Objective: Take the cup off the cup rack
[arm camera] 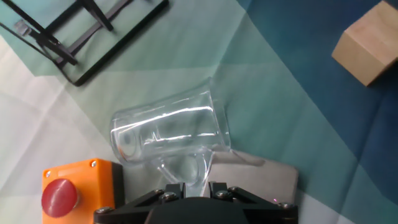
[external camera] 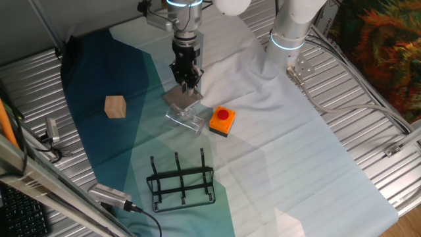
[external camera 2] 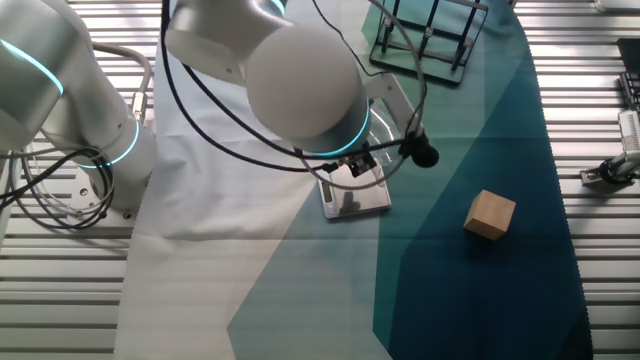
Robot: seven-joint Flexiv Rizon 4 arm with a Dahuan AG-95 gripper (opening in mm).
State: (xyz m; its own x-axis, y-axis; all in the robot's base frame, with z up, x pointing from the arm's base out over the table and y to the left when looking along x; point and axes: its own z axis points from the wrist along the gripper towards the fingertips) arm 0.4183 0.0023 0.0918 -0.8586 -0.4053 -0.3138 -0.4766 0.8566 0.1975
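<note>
The clear glass cup [arm camera: 168, 134] is tipped on its side just beyond my fingers, with its thin clear part running back between them. In one fixed view the cup [external camera: 185, 119] shows faintly below my gripper [external camera: 187, 84], off the rack. My gripper [arm camera: 189, 186] is shut on the cup. The black wire cup rack [external camera: 181, 181] stands apart near the table's front, with no cup on its prongs; it also shows in the hand view [arm camera: 74, 31] and in the other fixed view [external camera 2: 425, 30]. In the other fixed view the arm hides the cup.
A flat grey metal plate [external camera: 179, 97] lies under my gripper. An orange button box [external camera: 222, 121] sits right beside the cup. A tan wooden cube [external camera: 115, 106] rests on the dark blue cloth to the left. Ribbed metal table edges surround the cloth.
</note>
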